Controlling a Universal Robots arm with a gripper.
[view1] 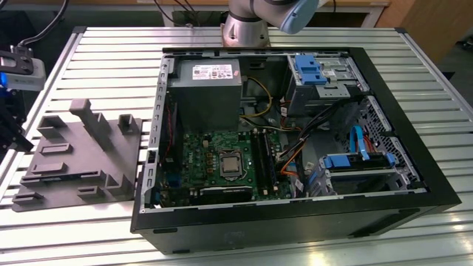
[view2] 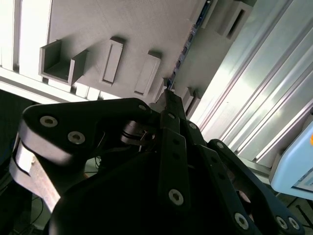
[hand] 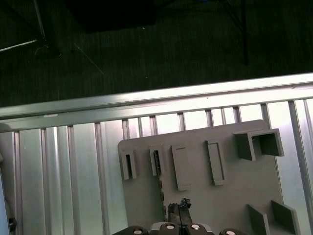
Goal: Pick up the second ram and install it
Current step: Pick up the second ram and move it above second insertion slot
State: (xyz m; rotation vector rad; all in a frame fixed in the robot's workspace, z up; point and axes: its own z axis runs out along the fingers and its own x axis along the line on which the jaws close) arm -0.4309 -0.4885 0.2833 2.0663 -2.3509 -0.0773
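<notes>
The pick-up step is judged to be not yet done. The claw [hand: 179, 210] hangs above the grey tray [hand: 234, 196]. The second ram [hand: 160, 191] is seen edge-on, apparently resting on that tray, close to the claw's tip in both wrist views. The claw is clenched, and no grasp on the stick can be made out.

In the exterior view the tray is found on the desk [view1: 96, 55] at nine o'clock of the open computer case [view1: 296, 227]. Inside the case, the long dark memory slots [view1: 260, 158] are seen at three o'clock of the silver chip [view1: 231, 163] on the motherboard [view1: 214, 160].

For the next move, the claw would need to be centred over the thin board and lowered squarely. That way the stick would be taken by its flat faces and not tipped.
</notes>
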